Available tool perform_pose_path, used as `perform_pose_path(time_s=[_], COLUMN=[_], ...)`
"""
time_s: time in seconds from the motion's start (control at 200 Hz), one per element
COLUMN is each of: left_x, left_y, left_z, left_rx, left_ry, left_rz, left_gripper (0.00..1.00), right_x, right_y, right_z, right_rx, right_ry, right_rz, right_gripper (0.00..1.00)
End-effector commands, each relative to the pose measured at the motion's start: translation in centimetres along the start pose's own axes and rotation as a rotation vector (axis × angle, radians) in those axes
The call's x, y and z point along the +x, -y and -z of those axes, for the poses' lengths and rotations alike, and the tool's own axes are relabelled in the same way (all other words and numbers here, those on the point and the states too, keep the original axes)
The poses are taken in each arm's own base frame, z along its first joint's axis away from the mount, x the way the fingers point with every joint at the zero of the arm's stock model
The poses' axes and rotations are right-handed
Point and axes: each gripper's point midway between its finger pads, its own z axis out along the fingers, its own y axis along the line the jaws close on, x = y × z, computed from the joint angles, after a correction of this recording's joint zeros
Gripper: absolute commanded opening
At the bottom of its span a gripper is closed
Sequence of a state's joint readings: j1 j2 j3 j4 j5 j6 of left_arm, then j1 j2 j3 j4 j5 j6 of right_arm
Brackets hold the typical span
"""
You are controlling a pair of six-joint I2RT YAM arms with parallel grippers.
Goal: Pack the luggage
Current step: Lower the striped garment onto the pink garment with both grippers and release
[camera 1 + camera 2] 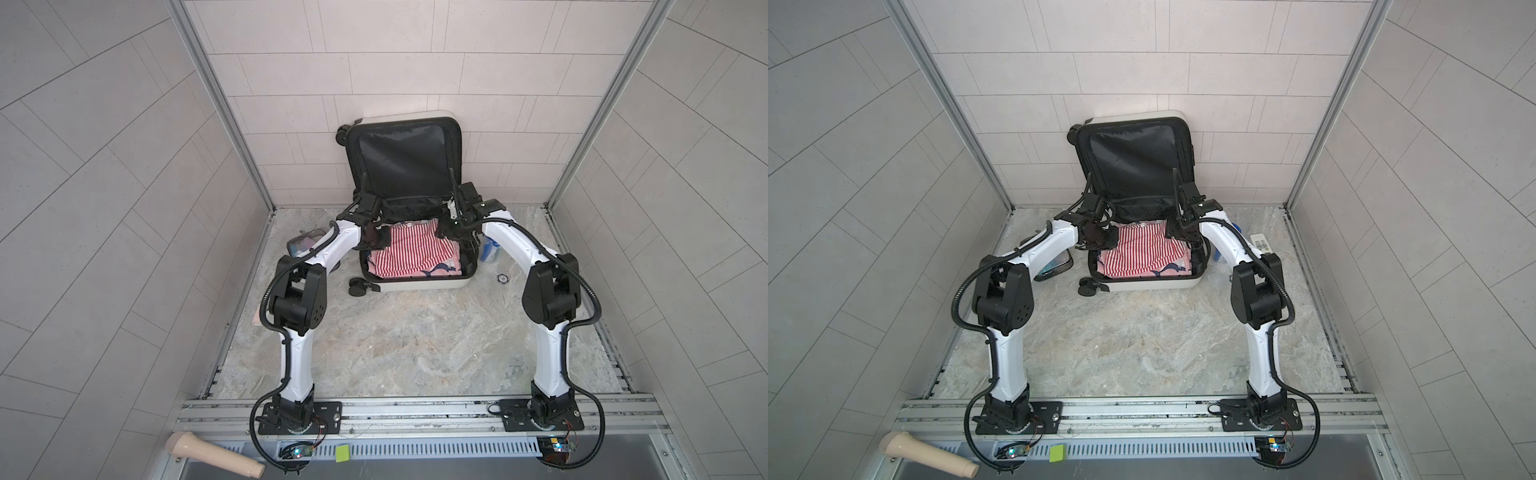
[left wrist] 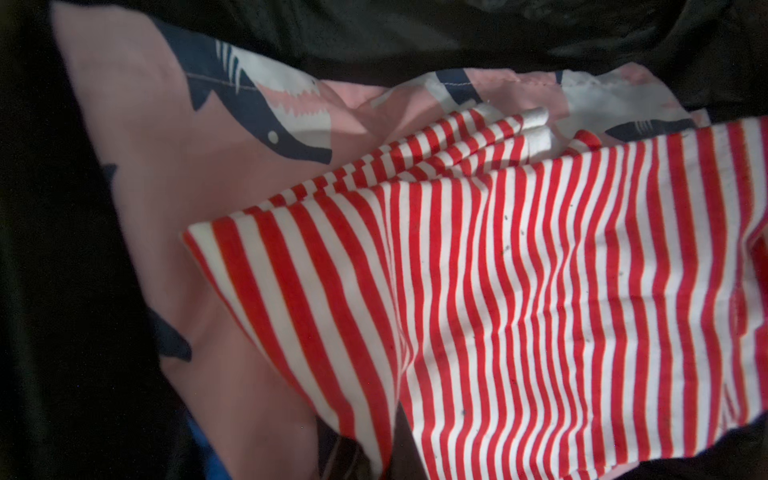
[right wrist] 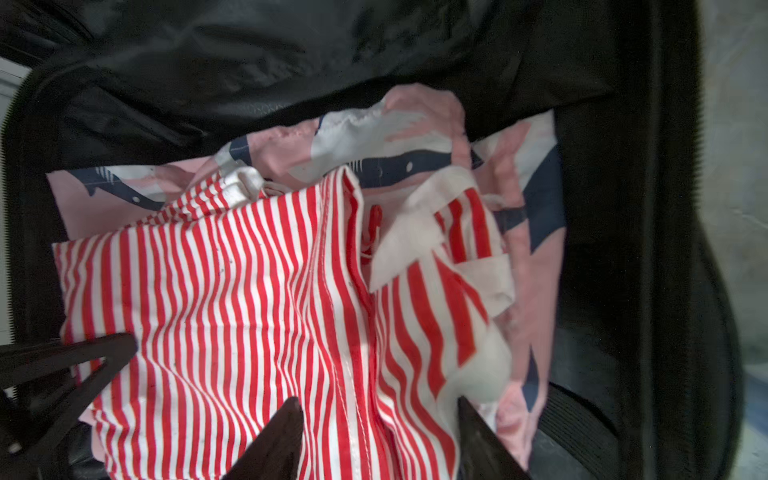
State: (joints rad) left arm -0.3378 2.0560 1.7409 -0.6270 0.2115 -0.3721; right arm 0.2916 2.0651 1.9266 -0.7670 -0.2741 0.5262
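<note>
Luggage [image 1: 415,286] unzipped, lid [image 1: 403,153] at 12; striped cloth [image 1: 411,249] on shark cloth [image 2: 166,145] inside. R gripper [image 3: 377,400] jaws apart, empty; L gripper [image 3: 124,345] closed.

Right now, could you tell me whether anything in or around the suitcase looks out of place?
The red-and-white striped garment lies crumpled on the pink shark-print fabric in the open suitcase, one side bunched and flipped over. A clear toiletry pouch sits unpacked on the table, left of it.
</note>
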Motion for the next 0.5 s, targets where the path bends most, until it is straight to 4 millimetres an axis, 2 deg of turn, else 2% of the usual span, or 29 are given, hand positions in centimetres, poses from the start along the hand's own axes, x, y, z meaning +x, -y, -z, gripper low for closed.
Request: perform_pose_path(time_s=[0.0,0.29,0.39,0.455,0.495], left_x=[-0.5,-0.5,-0.7,-1.0,-1.3], left_y=[-1.1,-1.5,-1.5,-1.3,-1.1], left_z=[0.1,0.1,0.4,0.9,1.4], left_rx=[-0.043,-0.058,-0.062,-0.061,-0.055], left_ry=[0.003,-0.004,-0.001,0.008,0.021], left_rz=[-0.001,0.003,0.004,0.009,0.013], left_gripper=[0.00,0.00,0.00,0.11,0.23], right_x=[-1.2,-1.5,-1.4,-1.0,-0.7], right_y=[0.1,0.3,-0.7,-1.7,-2.2], right_z=[3.6,6.1,6.2,5.8,5.5], right_rx=[0.023,0.055,0.013,-0.010,-0.014], right_ry=[0.065,0.109,0.110,0.095,0.084], right_rz=[0.020,0.023,0.035,0.054,0.066], right_gripper=[0.61,0.64,0.62,0.59,0.57])
